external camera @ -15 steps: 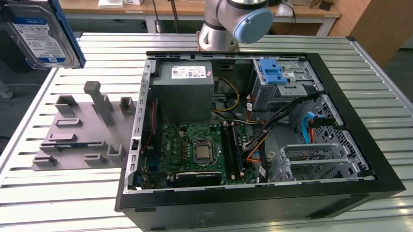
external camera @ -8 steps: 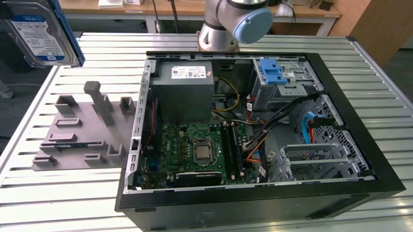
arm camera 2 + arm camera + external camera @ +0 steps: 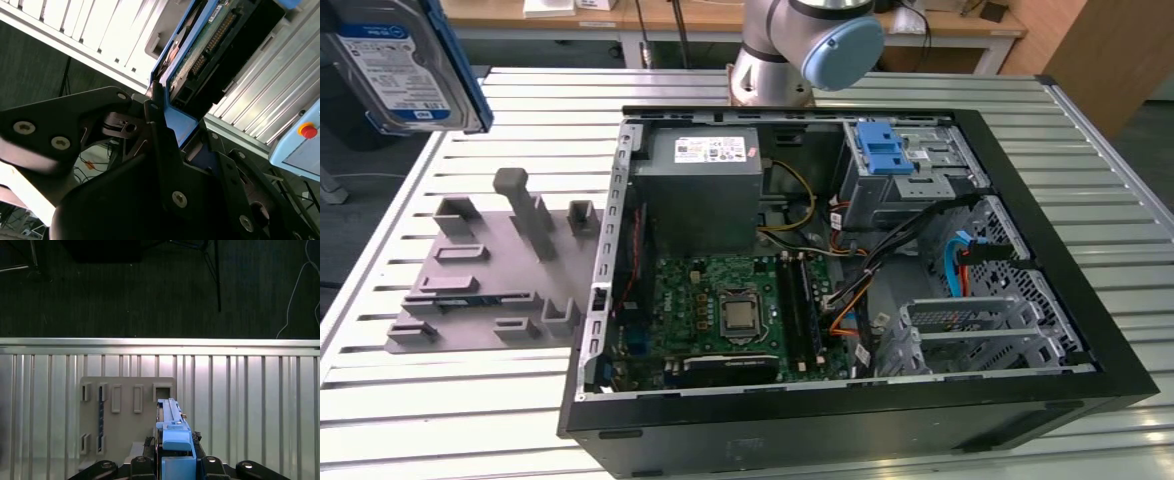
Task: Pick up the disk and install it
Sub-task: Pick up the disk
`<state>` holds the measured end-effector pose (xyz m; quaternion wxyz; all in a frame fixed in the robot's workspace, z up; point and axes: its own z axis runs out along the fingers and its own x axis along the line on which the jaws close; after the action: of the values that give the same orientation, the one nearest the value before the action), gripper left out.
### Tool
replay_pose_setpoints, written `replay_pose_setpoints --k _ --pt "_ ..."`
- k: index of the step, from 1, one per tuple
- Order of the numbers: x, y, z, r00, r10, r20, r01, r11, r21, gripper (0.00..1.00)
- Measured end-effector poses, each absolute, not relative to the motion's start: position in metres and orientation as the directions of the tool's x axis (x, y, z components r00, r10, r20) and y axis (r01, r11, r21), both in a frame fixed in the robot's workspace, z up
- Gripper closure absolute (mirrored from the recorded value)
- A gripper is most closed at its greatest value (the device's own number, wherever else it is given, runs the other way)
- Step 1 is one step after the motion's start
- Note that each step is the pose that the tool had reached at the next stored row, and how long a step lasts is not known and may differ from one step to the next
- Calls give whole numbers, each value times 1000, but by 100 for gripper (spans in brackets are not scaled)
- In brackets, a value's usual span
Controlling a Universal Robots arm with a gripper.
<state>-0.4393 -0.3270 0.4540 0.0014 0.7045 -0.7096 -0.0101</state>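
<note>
Pickup done: the disk (image 3: 400,60) hangs at the exterior view's upper left, clamped in the gripper (image 3: 174,452), not yet installed in the open computer case (image 3: 827,440)

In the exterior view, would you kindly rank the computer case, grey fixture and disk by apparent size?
Largest: computer case
Next: grey fixture
Smallest: disk, though it is cropped and seems nearer the camera, so unsure.

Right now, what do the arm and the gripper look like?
The arm is a silver-grey tubular joint with a round light-blue cap. The gripper is matt black, built of flat angular link plates held by silver screws.
</note>
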Motion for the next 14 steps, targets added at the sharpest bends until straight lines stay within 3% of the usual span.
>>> replay_pose_setpoints --k 14 --pt "-439 -327 467 -7 -1000 -12 -1000 7 16 64"
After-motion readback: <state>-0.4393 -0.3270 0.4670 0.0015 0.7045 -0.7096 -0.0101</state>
